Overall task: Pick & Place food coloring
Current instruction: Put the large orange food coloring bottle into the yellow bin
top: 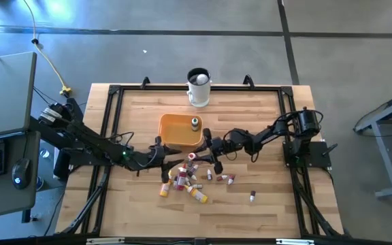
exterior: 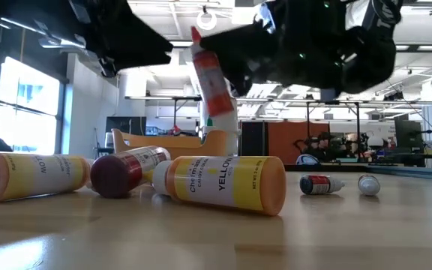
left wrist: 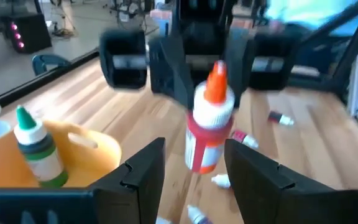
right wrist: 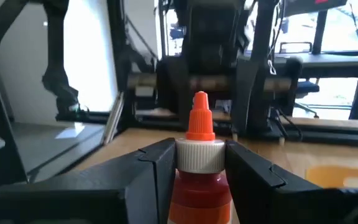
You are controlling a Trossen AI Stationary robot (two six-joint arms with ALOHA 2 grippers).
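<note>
Red food coloring bottle (right wrist: 199,163) is lifted off the table, clamped at the neck by right gripper (right wrist: 197,163) at roughly 5 o'clock of orange bowl (top: 175,133), left gripper (left wrist: 194,165) open facing it; handover step, next needs left gripper to take the bottle.

- The yellow bottle (exterior: 223,184), lying on its side on the tabletop (exterior: 276,240) in the low view, reads "YELLOW" in large letters; smaller print beside it is too small to read.
- A second yellow bottle (exterior: 28,176) at the left shows part of the word "YELLOW".
</note>
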